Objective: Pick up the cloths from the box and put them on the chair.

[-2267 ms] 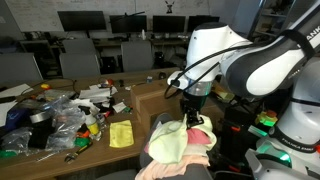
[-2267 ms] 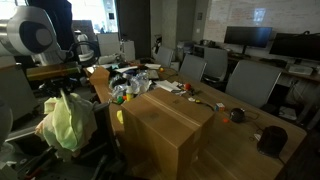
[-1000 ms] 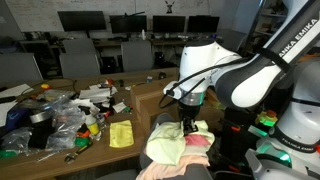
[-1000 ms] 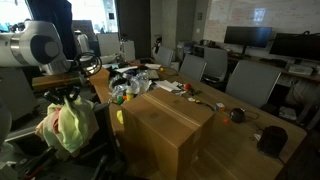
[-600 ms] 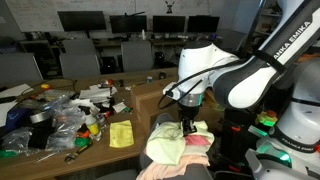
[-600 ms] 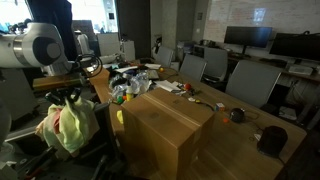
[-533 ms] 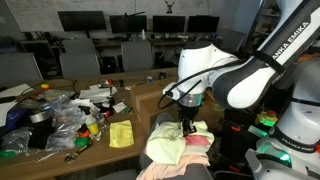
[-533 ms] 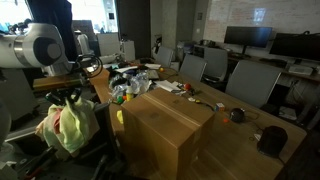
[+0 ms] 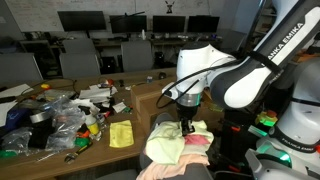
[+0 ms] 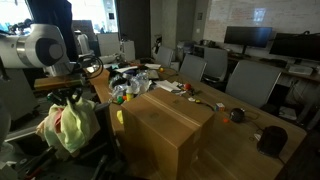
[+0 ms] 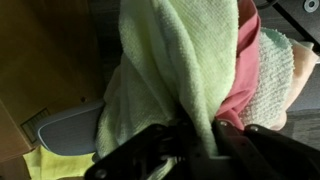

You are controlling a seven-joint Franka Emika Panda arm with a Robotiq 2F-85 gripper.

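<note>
- The tool [image 9: 187,126] is clenched on a bundle of cloths [image 9: 170,147]. In the wrist view its fingers [image 11: 150,150] pinch a yellow-green fold, with pink and whitish pieces bunched alongside.
- In an exterior view the bundle [image 10: 68,125] rests outside the box [image 10: 168,128], just beside it and apart from it.
- Judged done: this bundle is out of the box.
- A grey padded edge [image 11: 65,130] beside the box, below the bundle, is probably the chair. Its seat is too hidden to be sure.
- Judged left: let go.
- A peach mass [image 9: 160,170] below the bundle may be a cloth already laid down; I cannot tell.
- The box's inside is hidden, so whether more cloths remain is unknown.
</note>
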